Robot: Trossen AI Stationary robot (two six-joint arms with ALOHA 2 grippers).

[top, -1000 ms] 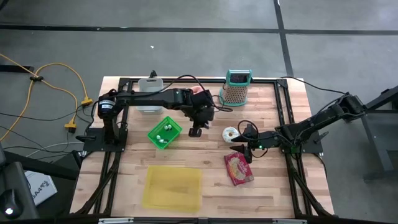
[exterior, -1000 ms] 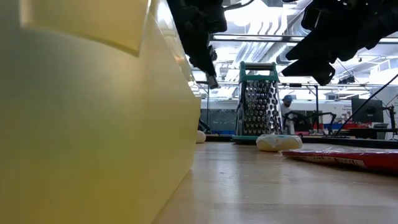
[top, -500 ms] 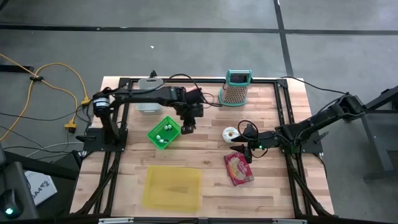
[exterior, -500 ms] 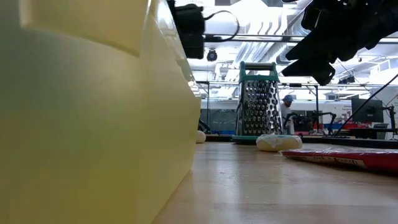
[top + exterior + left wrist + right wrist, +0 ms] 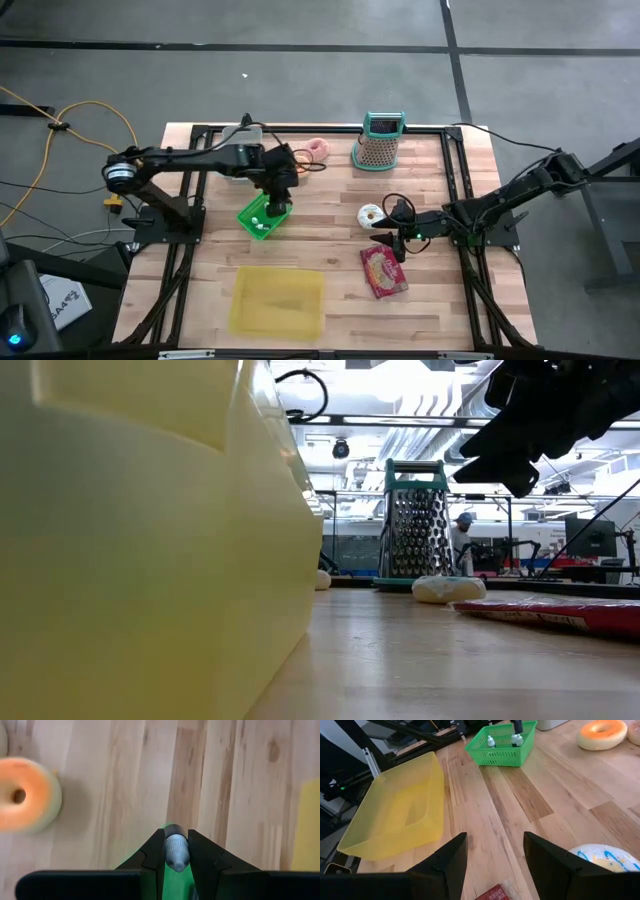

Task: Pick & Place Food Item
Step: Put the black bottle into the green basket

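Left end effector (image 5: pixel 176 851) pinches a small grey-capped bottle (image 5: pixel 175 851) between its fingers, hanging over the green basket (image 5: pixel 265 214) on the counter (image 5: pixel 330 260). Bottle looks light, stiff, smooth plastic, so slip risk; the hold is at the cap end. Pink-orange donut (image 5: pixel 318 149) lies well off to the side of this end effector, untouched; probably soft, best taken across the ring. Right end effector (image 5: pixel 492 852) is spread, empty, just short of the white iced donut (image 5: pixel 600 859).
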